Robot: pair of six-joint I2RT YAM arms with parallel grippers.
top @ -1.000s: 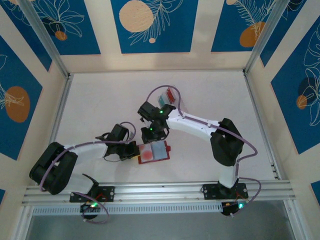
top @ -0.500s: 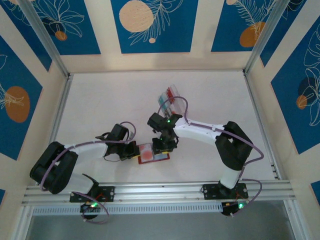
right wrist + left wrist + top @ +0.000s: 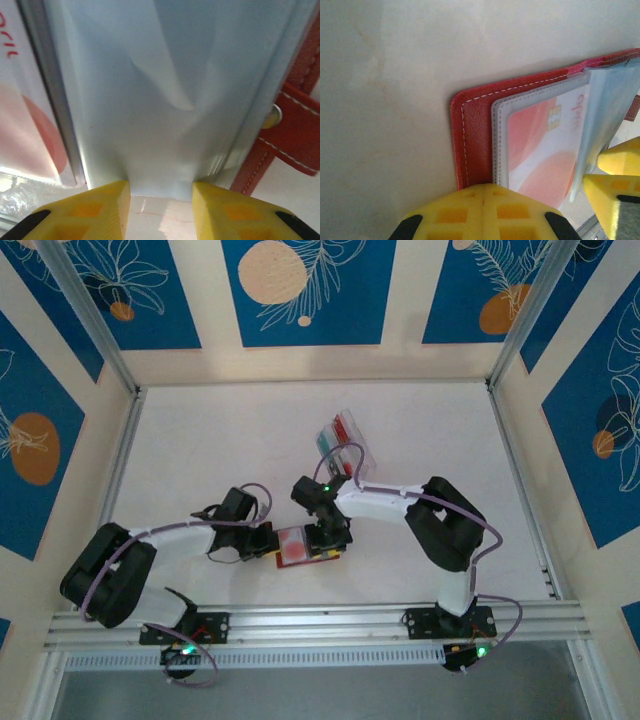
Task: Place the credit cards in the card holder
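Note:
The red card holder (image 3: 296,548) lies open on the table near the front. A red-and-white credit card (image 3: 540,150) sits in its clear pocket. My left gripper (image 3: 268,543) is shut, and its yellow tips (image 3: 487,189) press on the holder's left edge (image 3: 475,135). My right gripper (image 3: 328,540) hovers low over the holder's right half, its fingers (image 3: 161,192) apart. Just past them lies a pale blue sheet (image 3: 165,100); I cannot tell whether it is a card or a pocket leaf. It lifts up at the right in the left wrist view (image 3: 610,100). The holder's red tab (image 3: 295,130) shows beside it.
A clear plastic box (image 3: 342,438) with teal and red cards stands behind the right arm, mid-table. Aluminium rails (image 3: 300,618) run along the near edge and both sides. The right gripper's yellow fingers (image 3: 620,165) crowd the holder's right side.
My right gripper came forward and down from near the clear box onto the holder's right half, and its jaws have widened. The left gripper stayed shut on the holder's edge.

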